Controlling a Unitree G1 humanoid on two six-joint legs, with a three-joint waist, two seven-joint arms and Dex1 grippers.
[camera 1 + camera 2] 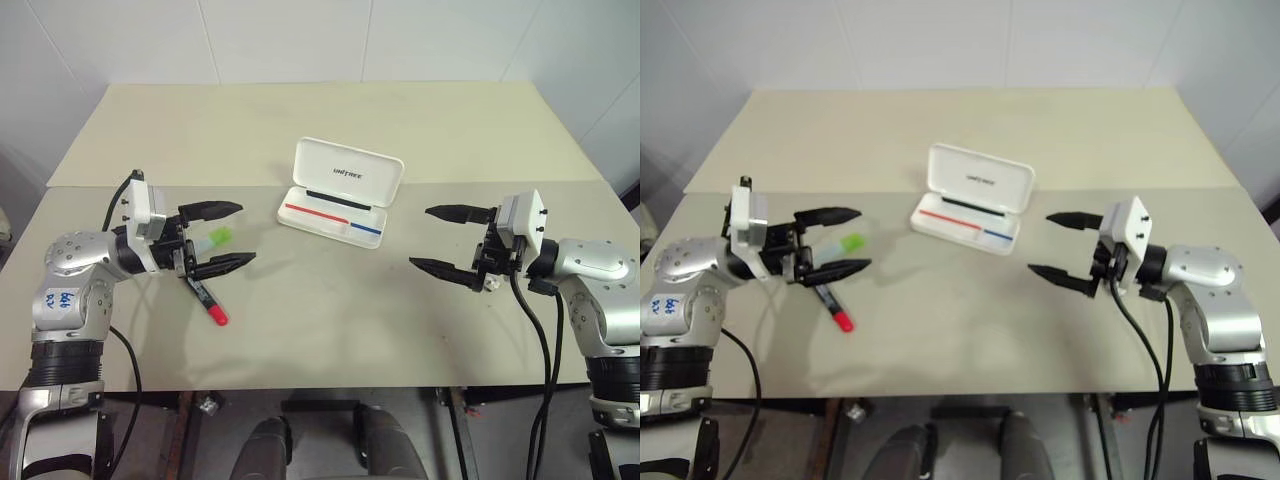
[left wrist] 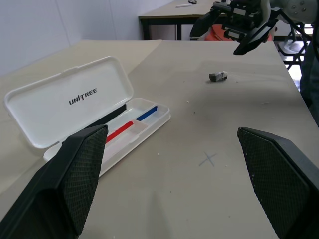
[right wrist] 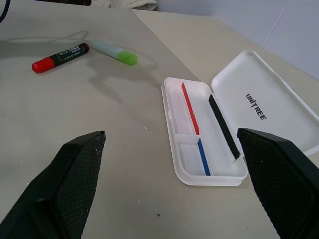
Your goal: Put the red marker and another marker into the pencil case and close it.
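White hard plastic, hinged: the pencil case (image 1: pixel 340 189) lies open near the middle of the beige table (image 1: pixel 330 320), lid raised toward the far side with dark "UNITREE" lettering on its inner face; the tray shows a red stripe, a blue stripe and a black strip along the hinge side, with nothing else seen in its compartments; the red marker (image 3: pixel 60 57), black barrel with a red cap end, lies flat on the table well to the left of the case, red end pointing toward the near edge; the green highlighter (image 3: pixel 114 51), pale translucent body with a brighter green cap, lies just beside it at the barrel end, the two forming a shallow angle; whether they touch cannot be told; the left gripper (image 1: pixel 225 237) hangs above these two items, pointing level toward the table's centre, fingers spread wide and holding nothing; the right gripper (image 1: pixel 442 238) stands on the opposite side of the case, well apart from it, pointing level toward the centre, fingers likewise spread wide and empty; a small grey and white object (image 2: pixel 218 76) rests on the table below the right gripper; a faint pencilled cross (image 2: pixel 208 159) marks the table surface between the case and the near edge.
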